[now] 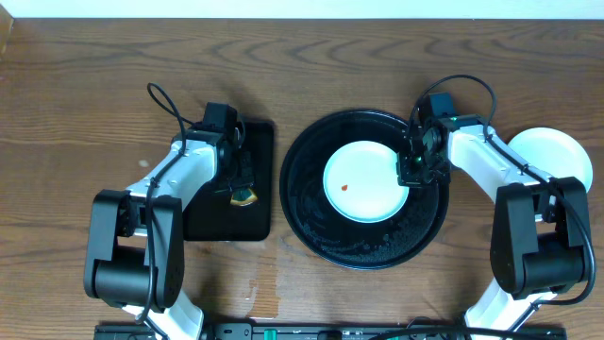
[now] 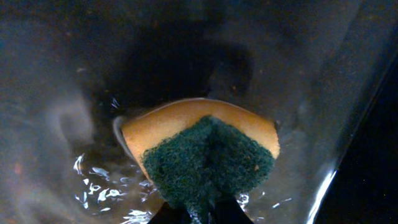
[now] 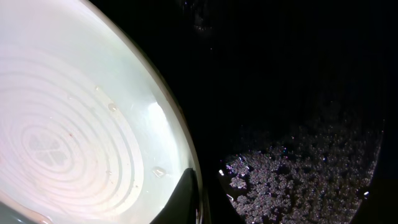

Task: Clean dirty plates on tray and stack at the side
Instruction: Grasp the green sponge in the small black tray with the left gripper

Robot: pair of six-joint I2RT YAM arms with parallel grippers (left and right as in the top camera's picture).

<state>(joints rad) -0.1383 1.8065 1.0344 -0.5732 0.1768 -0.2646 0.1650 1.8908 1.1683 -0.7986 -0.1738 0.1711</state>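
Observation:
A pale mint-white plate (image 1: 363, 179) with a small red spot lies in the large round black tray (image 1: 311, 227). My right gripper (image 1: 412, 170) is shut on the plate's right rim. In the right wrist view one finger lies on the plate (image 3: 74, 124) and the gripper (image 3: 202, 199) straddles its edge over the tray (image 3: 298, 93). My left gripper (image 1: 243, 189) is shut on a yellow-and-green sponge (image 1: 244, 196), which also shows in the left wrist view (image 2: 205, 149) at the gripper (image 2: 208, 214). A white plate (image 1: 557, 151) sits on the table at the right.
A smaller rectangular black tray (image 1: 212, 222) lies under the left gripper, and its wet floor (image 2: 74, 93) shows water drops. Soapy foam (image 3: 298, 180) lies on the round tray's floor. The right arm partly covers the side plate.

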